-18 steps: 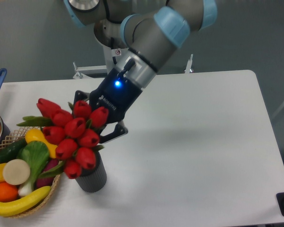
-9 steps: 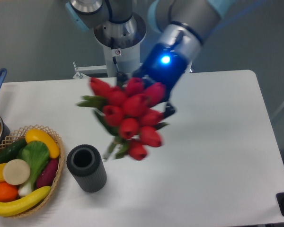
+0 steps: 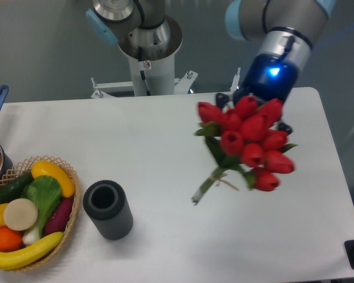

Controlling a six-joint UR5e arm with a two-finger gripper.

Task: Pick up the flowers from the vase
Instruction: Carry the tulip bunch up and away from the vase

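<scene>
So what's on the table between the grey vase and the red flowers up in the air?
Nothing. In the fixed camera view, only bare white table lies between the vase and the flowers; the stem ends hang over it.

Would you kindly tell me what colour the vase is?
Dark grey, ribbed vase, seen in the fixed camera view.

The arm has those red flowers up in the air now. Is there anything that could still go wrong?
Possibly. The gripper is mostly hidden behind the flowers, so how firm the hold is cannot be seen; the bunch might slip and drop onto the table. The stems trail low and slanted, so a low sweep back left could brush the empty vase and tip it toward the basket.
</scene>
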